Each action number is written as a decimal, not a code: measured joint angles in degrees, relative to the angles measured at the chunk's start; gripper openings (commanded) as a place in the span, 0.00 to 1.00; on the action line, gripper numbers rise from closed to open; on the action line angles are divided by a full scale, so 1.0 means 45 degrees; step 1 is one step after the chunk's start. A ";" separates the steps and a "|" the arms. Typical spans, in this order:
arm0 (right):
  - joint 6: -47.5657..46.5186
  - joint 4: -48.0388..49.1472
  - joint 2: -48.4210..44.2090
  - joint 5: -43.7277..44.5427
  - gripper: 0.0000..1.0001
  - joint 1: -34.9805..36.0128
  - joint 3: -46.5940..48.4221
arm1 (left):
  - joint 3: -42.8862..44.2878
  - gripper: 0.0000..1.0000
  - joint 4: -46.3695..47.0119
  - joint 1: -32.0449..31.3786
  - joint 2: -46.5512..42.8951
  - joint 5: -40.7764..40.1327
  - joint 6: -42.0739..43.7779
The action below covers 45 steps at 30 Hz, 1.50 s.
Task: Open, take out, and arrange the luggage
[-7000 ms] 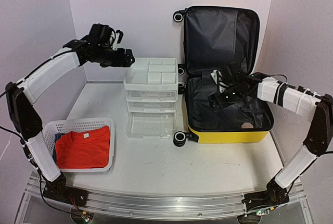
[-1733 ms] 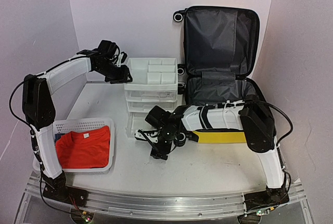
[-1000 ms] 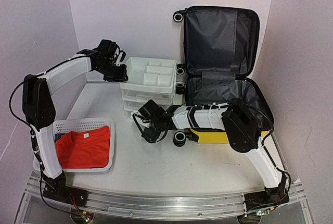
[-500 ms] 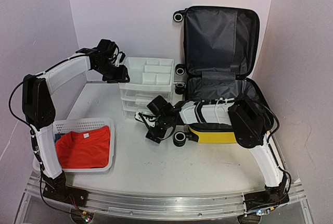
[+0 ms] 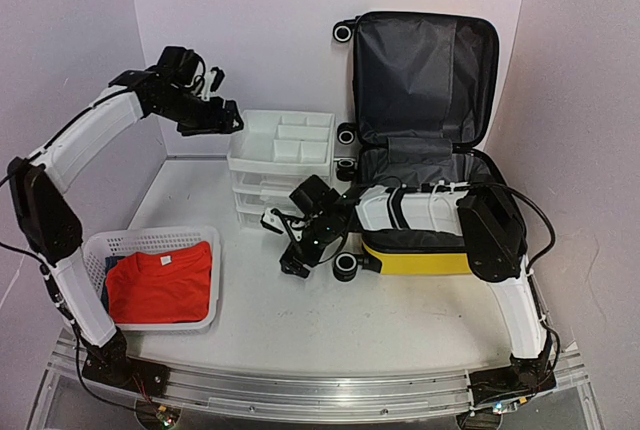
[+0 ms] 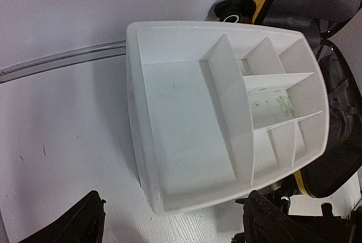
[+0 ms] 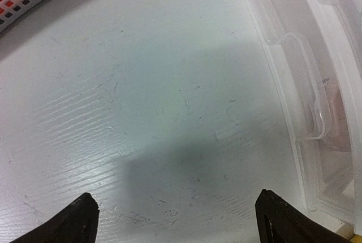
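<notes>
**Luggage lies open at the right; both pincers empty**

At the lower left of the top view, a white mesh basket (image 5: pixel 150 238) holds a red shirt (image 5: pixel 160 285). At mid-frame the right pincer (image 5: pixel 290 247) sits low over the counter (image 5: pixel 380 320), just in front of the white drawer unit (image 5: pixel 280 162). Its fingers are spread wide with nothing between them. The luggage (image 5: pixel 420 260) lies open right of centre, just beside the unit, yellow shell on the counter and grey-lined lid upright against the back wall. At the upper left, the left pincer (image 5: pixel 228 118) hangs above the unit's top tray, wide apart and empty.
</notes>
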 measured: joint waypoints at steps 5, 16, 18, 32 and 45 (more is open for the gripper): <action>0.0486 -0.0019 0.0000 0.0369 0.98 -0.0408 0.0495 | -0.1715 0.90 0.0005 0.0097 -0.2914 0.0248 -0.0010; 0.1423 -0.0622 -0.2603 0.0529 0.98 -0.0695 -0.1656 | -0.6936 0.92 -0.0015 0.0092 -0.8539 0.1360 -0.0345; 0.1613 -0.1088 -0.3871 0.1156 0.98 -0.0656 -0.2152 | -0.7655 0.92 0.0005 0.0092 -0.9476 0.1452 -0.0423; 0.4920 -0.4478 -0.9641 0.3691 0.98 -0.5610 -0.5095 | -0.8602 0.94 0.0903 0.0092 -1.1429 0.1535 -0.0588; 0.6747 -0.5537 -1.3352 0.0403 0.98 -0.7698 -0.6504 | -0.6567 0.82 0.1957 0.0092 -0.7446 0.1069 -0.1384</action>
